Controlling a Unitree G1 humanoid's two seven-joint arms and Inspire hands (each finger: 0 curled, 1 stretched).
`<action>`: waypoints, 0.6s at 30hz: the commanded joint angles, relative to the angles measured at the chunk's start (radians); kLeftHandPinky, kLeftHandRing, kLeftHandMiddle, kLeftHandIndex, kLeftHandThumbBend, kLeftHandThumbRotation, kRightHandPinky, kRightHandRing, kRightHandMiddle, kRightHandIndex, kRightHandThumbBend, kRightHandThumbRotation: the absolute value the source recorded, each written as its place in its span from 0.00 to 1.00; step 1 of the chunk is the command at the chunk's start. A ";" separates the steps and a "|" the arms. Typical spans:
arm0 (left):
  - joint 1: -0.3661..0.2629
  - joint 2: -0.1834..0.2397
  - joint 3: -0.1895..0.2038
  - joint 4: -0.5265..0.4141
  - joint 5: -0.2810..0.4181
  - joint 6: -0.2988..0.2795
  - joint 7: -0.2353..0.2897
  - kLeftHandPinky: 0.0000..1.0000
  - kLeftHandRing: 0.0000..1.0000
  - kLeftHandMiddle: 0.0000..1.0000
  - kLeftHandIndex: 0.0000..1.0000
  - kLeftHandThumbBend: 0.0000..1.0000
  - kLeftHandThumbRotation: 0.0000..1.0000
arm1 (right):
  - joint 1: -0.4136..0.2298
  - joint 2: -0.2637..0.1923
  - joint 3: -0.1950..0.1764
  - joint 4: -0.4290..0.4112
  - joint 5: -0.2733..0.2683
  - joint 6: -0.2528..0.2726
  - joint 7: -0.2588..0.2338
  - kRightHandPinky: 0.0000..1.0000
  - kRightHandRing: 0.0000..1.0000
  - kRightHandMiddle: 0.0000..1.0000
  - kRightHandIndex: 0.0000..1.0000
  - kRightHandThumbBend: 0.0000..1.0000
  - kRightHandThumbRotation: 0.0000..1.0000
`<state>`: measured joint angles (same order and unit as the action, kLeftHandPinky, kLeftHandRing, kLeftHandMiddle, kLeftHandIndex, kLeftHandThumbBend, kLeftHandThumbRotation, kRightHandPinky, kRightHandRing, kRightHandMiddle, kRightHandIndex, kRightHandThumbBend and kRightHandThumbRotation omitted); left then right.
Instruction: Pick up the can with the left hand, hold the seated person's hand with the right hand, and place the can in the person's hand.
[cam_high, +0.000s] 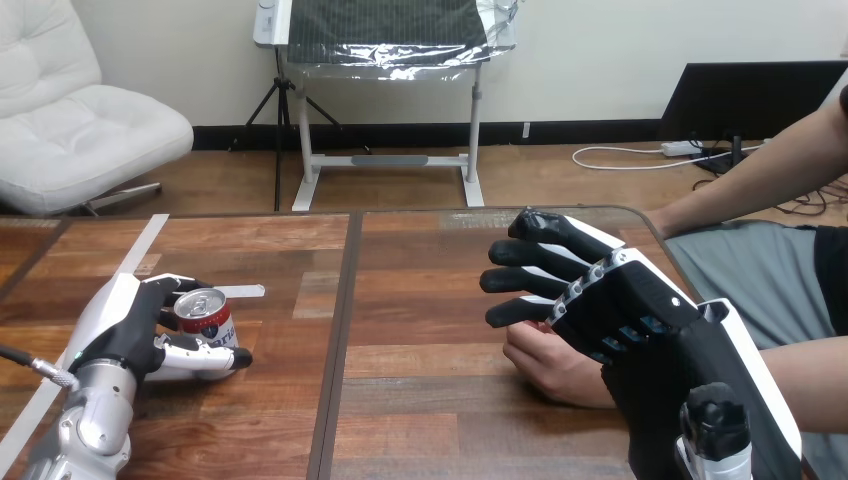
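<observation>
The can (206, 318) is standing upright on the left part of the wooden table (420, 300); it is being grasped by the left hand (128, 335), with fingers curling round its far side and the thumb lying along its near base; well apart, at the table's right, the person's hand (555, 368) is resting on the wood; it is being overlapped by the right hand (625, 310), whose fingers are being held out straight, released, grasping nothing; whether the two are touching cannot be told.
</observation>
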<state>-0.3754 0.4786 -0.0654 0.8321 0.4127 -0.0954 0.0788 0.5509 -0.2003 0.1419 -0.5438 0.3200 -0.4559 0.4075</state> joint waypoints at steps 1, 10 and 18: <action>-0.085 0.016 -0.013 -0.043 0.013 0.008 0.019 0.61 0.71 0.74 0.73 0.88 0.12 | -0.044 0.011 -0.003 -0.020 0.013 -0.024 -0.001 0.65 0.74 0.78 0.81 0.94 0.87; -0.089 0.014 -0.013 -0.049 0.011 0.023 0.015 0.59 0.70 0.73 0.71 0.87 0.10 | -0.042 0.009 -0.003 -0.023 0.016 -0.019 -0.001 0.65 0.74 0.78 0.81 0.95 0.86; -0.092 0.014 -0.013 -0.052 0.009 0.034 0.012 0.59 0.69 0.72 0.71 0.86 0.09 | -0.040 0.011 -0.002 -0.020 0.023 -0.023 0.001 0.64 0.74 0.78 0.81 0.94 0.85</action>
<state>-0.3760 0.4786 -0.0653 0.8247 0.4127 -0.0613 0.0788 0.5501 -0.2003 0.1420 -0.5438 0.3211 -0.4561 0.4075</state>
